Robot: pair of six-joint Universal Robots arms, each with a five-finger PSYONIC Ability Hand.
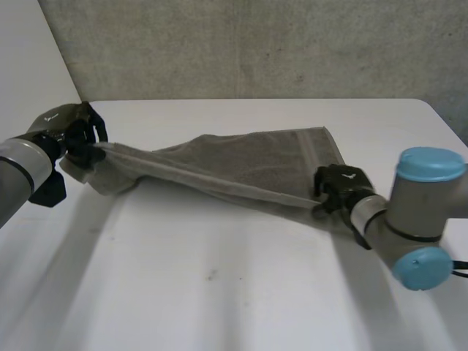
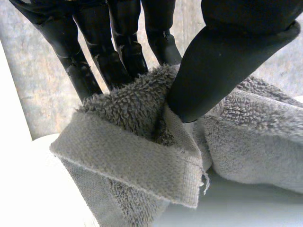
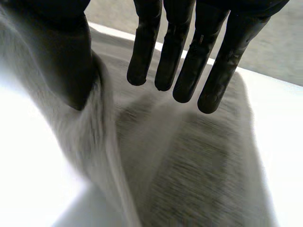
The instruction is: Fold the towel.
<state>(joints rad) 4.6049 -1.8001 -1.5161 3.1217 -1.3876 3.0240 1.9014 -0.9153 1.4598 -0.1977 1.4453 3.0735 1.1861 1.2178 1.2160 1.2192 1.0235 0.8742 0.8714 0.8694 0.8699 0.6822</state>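
Now | left hand [image 2: 227, 56] pinches towel [image 1: 248, 164] corner | right hand [image 3: 187, 56] straight-fingered, edge beside thumb | edge taut above table [image 1: 219, 292]

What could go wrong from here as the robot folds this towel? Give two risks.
1. The right hand has straight fingers; the towel edge lies only against its thumb, so it might slip off.
2. The left hand pinches just a corner; the taut towel could pull free there.
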